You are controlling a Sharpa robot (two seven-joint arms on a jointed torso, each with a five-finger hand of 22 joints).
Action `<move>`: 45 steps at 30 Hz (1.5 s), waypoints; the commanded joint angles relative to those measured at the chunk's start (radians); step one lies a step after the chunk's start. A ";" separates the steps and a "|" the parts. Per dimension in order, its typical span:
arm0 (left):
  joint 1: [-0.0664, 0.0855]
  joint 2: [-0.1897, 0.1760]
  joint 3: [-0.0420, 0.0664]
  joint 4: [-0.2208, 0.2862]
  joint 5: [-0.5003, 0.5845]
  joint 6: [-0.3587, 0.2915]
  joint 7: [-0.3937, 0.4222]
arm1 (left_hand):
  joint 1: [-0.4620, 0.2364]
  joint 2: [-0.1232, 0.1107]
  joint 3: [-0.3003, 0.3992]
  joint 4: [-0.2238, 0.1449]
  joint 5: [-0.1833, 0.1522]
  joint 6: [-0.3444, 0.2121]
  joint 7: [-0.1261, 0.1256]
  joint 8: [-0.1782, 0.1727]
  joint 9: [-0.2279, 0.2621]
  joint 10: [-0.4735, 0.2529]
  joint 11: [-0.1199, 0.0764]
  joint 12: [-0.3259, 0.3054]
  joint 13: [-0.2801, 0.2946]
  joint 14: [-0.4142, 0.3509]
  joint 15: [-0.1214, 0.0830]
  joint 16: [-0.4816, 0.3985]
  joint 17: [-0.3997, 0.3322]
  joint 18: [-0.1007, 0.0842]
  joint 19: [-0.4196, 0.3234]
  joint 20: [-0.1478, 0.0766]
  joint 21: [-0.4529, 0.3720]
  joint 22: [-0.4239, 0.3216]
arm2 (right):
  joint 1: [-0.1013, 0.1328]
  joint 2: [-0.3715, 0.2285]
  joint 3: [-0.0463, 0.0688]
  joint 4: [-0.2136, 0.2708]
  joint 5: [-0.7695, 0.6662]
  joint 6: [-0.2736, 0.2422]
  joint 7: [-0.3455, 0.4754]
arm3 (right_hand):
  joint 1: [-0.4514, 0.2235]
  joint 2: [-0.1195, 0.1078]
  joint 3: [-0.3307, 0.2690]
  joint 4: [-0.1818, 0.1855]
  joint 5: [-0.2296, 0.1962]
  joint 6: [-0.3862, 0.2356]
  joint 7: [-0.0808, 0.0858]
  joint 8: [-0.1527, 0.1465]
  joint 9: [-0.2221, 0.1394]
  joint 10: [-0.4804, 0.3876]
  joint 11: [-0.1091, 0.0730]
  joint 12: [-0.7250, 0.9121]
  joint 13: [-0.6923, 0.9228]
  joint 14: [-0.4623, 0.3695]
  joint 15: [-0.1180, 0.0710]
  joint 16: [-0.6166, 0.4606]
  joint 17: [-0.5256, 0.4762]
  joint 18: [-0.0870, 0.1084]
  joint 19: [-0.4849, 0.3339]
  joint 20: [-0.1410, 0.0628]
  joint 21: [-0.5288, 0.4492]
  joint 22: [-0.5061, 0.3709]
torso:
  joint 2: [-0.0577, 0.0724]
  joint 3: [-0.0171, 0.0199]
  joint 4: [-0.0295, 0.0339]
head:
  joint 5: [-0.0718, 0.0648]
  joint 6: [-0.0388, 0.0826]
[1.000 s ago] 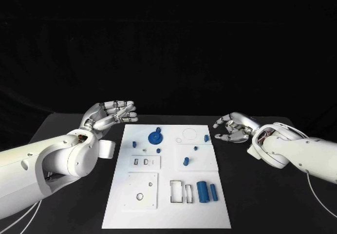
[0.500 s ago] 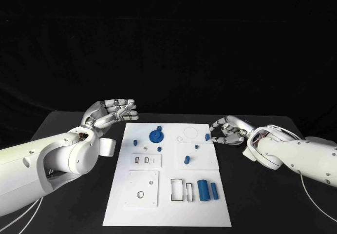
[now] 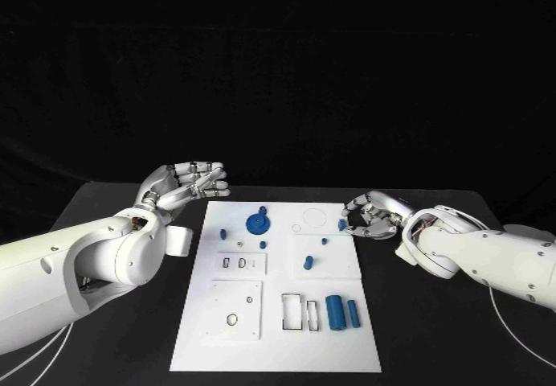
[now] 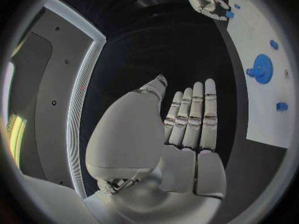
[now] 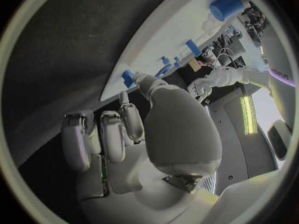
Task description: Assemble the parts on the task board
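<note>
While the left hand [image 3: 186,185] is hovering off the far left corner of the task board [image 3: 278,354], fingers loosely curled and holding nothing, the right hand [image 3: 371,215] is hanging at the board's far right edge, right beside a small blue part [image 3: 342,226] that is lying there. That part is sitting on the board side of the right hand, toward the robot's left, touching or nearly touching the fingertips; whether the fingers are already pinching it I cannot tell, since they are bunching around it in the head view and the right wrist view is showing the part [image 5: 128,77] just past the thumb tip. Its long axis is appearing to run roughly from near to far along the board's edge, though it is too small to be sure. The right hand is plainly the nearer one, so the pick is probably falling to it. The other parts are lying further in: a blue gear [image 3: 256,222] near the far middle, and a blue cylinder [image 3: 333,314] toward the near right.
</note>
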 commanded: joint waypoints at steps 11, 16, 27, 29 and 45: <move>0.001 0.004 0.001 0.000 -0.007 0.014 0.000 | -0.001 -0.002 -0.001 -0.003 -0.003 0.004 0.008 0.005 0.001 0.000 0.001 -0.001 0.000 -0.006 -0.001 -0.004 0.002 0.000 -0.009 -0.001 0.001 -0.001 | -0.004 0.019 0.000 -0.014 -0.033 0.020 -0.016 | -0.001 0.016 0.016 -0.007 -0.006 0.039 0.002 0.004 0.002 0.015 0.001 0.015 0.054 0.084 0.002 0.006 0.167 -0.012 0.076 0.004 0.009 0.232 | 0.000 0.0011 -0.0001 | 0.000 -0.003; 0.001 0.005 0.001 0.000 -0.008 0.014 -0.001 | -0.001 -0.002 -0.001 -0.003 -0.003 0.004 0.008 0.005 0.001 0.000 0.001 -0.001 0.000 -0.006 -0.001 -0.004 0.002 0.000 -0.009 -0.001 0.001 -0.001 | -0.005 0.025 0.000 -0.018 -0.035 0.020 -0.018 | 0.000 0.023 0.025 -0.010 -0.009 0.055 -0.002 0.008 0.004 0.019 -0.002 0.020 0.058 0.084 0.001 0.007 0.170 -0.013 0.079 0.003 0.011 0.234 | 0.000 0.0002 0.0005 | 0.000 -0.004; 0.001 0.005 0.001 -0.001 -0.011 0.012 -0.003 | 0.000 -0.001 0.000 -0.003 -0.003 0.004 0.008 0.004 0.000 -0.001 0.001 -0.002 -0.001 -0.006 -0.001 -0.004 0.003 0.000 -0.009 -0.001 0.001 -0.001 | -0.005 0.034 0.000 -0.026 -0.040 0.023 -0.021 | 0.002 0.033 0.038 -0.016 -0.013 0.078 -0.009 0.014 0.005 0.024 -0.007 0.026 0.063 0.084 -0.004 0.007 0.171 -0.013 0.080 -0.001 0.013 0.236 | 0.000 0.0007 0.0000 | 0.001 -0.008; 0.001 0.005 0.001 -0.001 -0.011 0.011 -0.004 | 0.000 -0.001 0.000 -0.003 -0.003 0.004 0.008 0.004 0.000 -0.001 0.001 -0.002 -0.001 -0.006 -0.001 -0.004 0.003 0.000 -0.009 -0.001 0.001 -0.001 | -0.006 0.036 0.000 -0.027 -0.042 0.023 -0.022 | 0.002 0.034 0.040 -0.017 -0.013 0.080 -0.009 0.015 0.005 0.025 -0.008 0.027 0.064 0.084 -0.005 0.007 0.171 -0.013 0.080 -0.001 0.013 0.236 | 0.000 0.0004 -0.0002 | 0.001 -0.009; 0.001 0.005 0.001 -0.005 -0.011 0.012 -0.008 | 0.000 0.000 0.001 -0.003 -0.003 0.003 0.009 0.004 0.000 -0.002 0.001 -0.003 -0.001 -0.006 -0.001 -0.004 0.003 0.000 -0.010 -0.001 0.002 -0.001 | -0.007 0.041 0.000 -0.021 -0.047 -0.092 -0.024 | 0.015 0.096 0.091 -0.045 -0.070 0.172 -0.052 0.080 0.035 0.051 -0.044 0.052 0.090 0.086 -0.036 0.009 0.179 -0.020 0.096 -0.028 0.032 0.255 | 0.000 0.0016 -0.0004 | 0.001 -0.013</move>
